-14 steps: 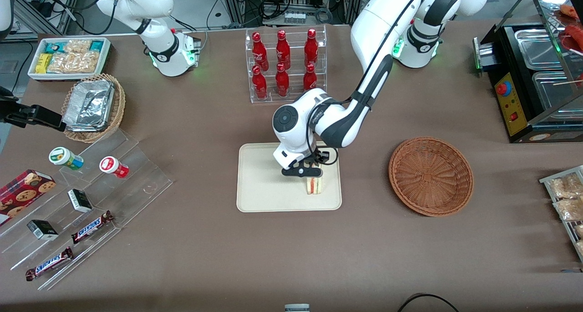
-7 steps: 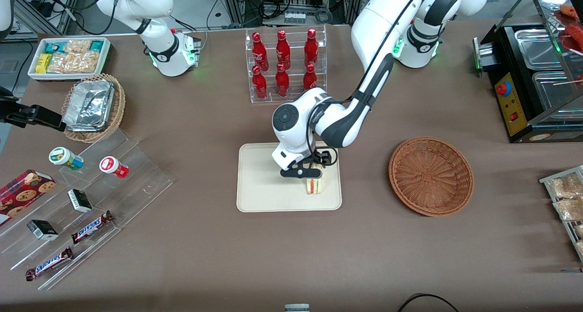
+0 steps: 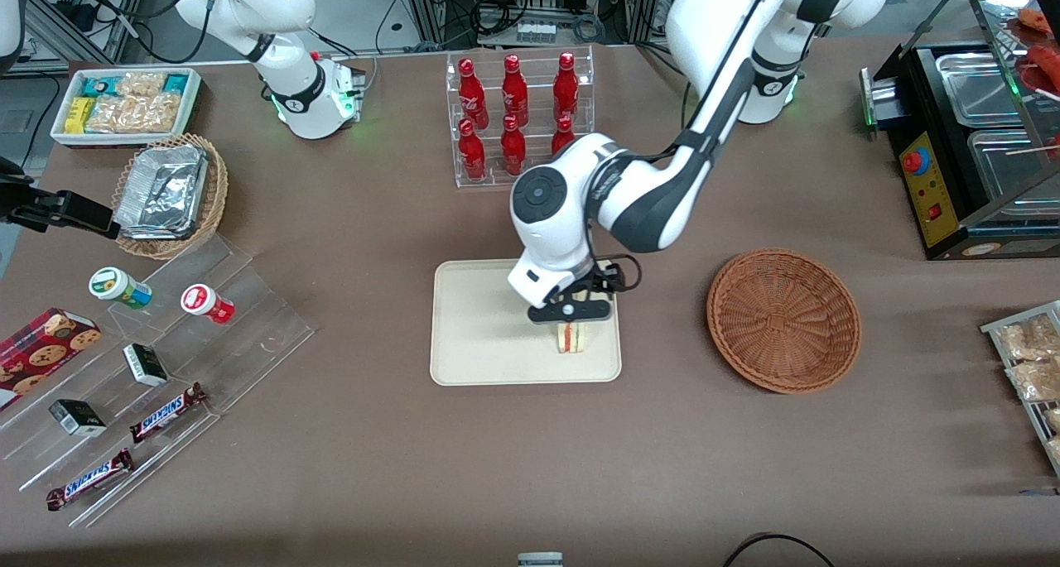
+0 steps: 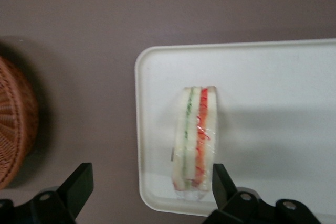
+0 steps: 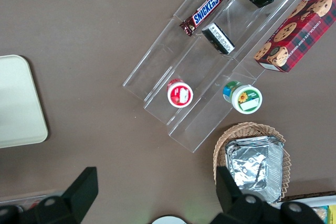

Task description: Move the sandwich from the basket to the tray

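Just right of the front view's centre, my two-finger gripper (image 3: 573, 309) hangs above the small triangular sandwich wedge (image 3: 571, 337), fingers spread wide and gripping nothing. My wrist view shows one black fingertip (image 4: 79, 182) out over bare table and the other close by the sandwich (image 4: 195, 139), neither visibly touching it. The sandwich stands on its edge on the flat cream-white rectangular tray (image 3: 480, 335), near the tray's rim toward the round reddish-brown woven wicker basket (image 3: 783, 319). Clear film wraps the pale bread, and I count green, pink and red filling stripes along the cut face. The tray (image 4: 273, 108) has rounded corners and a low smooth rim; most of its surface lies bare toward the parked arm's end. A band of matte brown tabletop (image 3: 662, 335) separates tray and basket. The basket (image 4: 14, 119) holds nothing, its ribbed weave circling inward. One sandwich, one tray, two baskets.
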{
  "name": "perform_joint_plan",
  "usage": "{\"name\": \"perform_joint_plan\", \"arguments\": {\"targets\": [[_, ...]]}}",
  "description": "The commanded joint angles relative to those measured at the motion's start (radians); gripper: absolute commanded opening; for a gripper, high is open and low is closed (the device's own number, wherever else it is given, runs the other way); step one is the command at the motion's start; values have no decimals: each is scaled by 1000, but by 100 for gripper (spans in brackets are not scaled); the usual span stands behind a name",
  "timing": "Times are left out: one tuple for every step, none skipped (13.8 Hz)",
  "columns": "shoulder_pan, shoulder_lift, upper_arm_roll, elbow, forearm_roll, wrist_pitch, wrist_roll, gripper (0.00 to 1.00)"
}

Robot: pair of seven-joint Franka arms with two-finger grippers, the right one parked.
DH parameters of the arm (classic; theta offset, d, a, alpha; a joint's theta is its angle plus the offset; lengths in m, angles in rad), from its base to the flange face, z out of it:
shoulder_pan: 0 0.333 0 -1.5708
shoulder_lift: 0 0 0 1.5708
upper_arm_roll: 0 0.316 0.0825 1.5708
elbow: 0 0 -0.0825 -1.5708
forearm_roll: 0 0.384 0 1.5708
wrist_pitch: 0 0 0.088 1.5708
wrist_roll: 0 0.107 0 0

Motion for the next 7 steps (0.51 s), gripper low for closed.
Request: {"name": "perform_joint_plan", "arguments": {"targets": [[87, -64, 6, -13, -48, -18, 12, 100], [120, -81, 6, -13, -86, -10, 38, 100], [139, -93, 9, -10, -109, -10, 54, 100], [177, -108, 9, -8, -116, -16, 58, 100], [217, -130, 8, -10, -116, -18, 59, 100], [236, -150, 8, -14, -117, -21, 68, 100], [262, -165, 8, -19, -117, -33, 105, 100]]}}
